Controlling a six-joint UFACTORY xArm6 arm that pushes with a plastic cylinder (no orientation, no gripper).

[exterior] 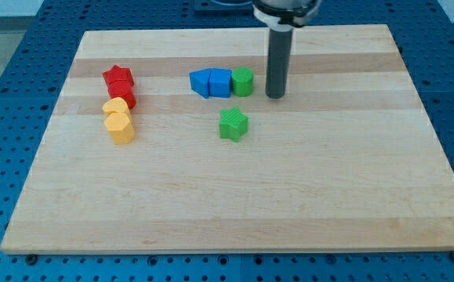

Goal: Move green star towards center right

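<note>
The green star (233,124) lies near the middle of the wooden board (305,196). My tip (275,95) rests on the board above and to the right of the star, clear of it. A second green block (243,81) sits just left of my tip, with a small gap between them.
Two blue blocks (210,82) sit in a row touching the second green block's left side. At the view's left, a red star (118,77) and a red block (123,95) sit above two yellow blocks (118,120). The board's edges border a blue perforated table.
</note>
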